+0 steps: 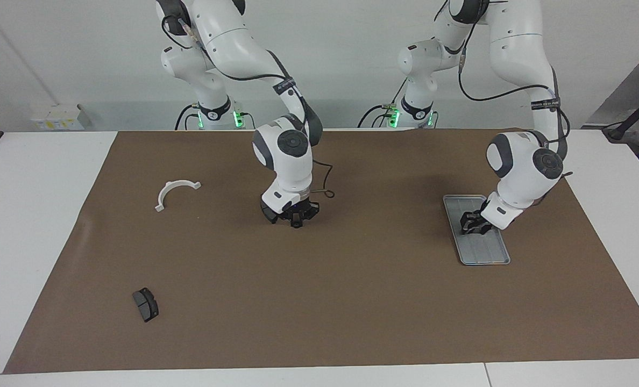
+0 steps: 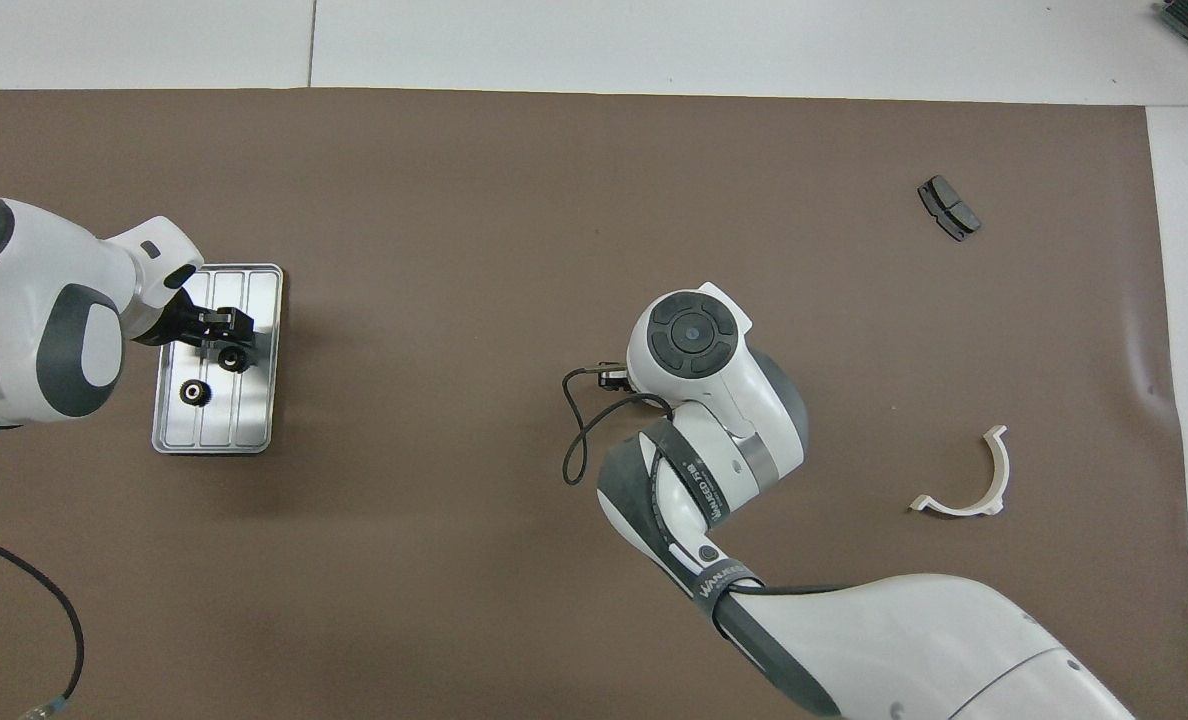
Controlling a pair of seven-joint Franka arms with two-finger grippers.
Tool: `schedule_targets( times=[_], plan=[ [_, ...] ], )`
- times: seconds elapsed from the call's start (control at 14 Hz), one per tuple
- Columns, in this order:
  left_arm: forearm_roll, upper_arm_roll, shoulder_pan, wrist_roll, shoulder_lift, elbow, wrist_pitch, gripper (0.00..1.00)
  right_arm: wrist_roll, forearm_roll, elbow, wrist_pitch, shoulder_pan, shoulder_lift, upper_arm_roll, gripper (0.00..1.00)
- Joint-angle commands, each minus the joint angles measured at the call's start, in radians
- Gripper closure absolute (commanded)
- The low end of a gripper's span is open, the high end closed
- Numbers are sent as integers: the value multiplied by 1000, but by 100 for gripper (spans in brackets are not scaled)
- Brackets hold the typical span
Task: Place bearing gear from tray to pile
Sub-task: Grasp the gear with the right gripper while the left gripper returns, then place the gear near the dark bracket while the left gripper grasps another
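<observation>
My left hand (image 2: 224, 335) over tray (image 2: 264, 300) at frame left, gear (image 2: 233, 358) right under fingertips, pinch state unclear; second gear (image 2: 193, 392) lower-left. Right hand (image 1: 293, 215) is closing mid-table.

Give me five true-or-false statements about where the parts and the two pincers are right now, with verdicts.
1. The left pincer is over the tray. True.
2. Two small dark gears show on the tray in the overhead view. True; the second is right at the pincer.
3. The white half-ring bracket lies on the tray. False: it lies on the brown mat, toward the right arm's end.
4. The right pincer is over the dark brake-pad piece. False: it is over bare mat mid-table.
5. The bracket touches the brake-pad piece. False: they lie well apart.
</observation>
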Motion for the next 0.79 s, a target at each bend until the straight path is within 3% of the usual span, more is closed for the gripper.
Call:
schedule_targets(
  times=[0.0, 0.5, 0.71],
  plan=[
    [-1, 5, -19, -47, -34, -57, 3, 41, 16, -23, -33, 20, -36, -62, 2, 100],
    [-1, 6, -51, -168, -52, -86, -20, 42, -236, -21, 13, 74, -252, -53, 0, 100],
    [0, 8, -60, -179, -59, -86, -64, 42, -329, -19, 83, 72, -347, 3, 0, 100]
  ],
)
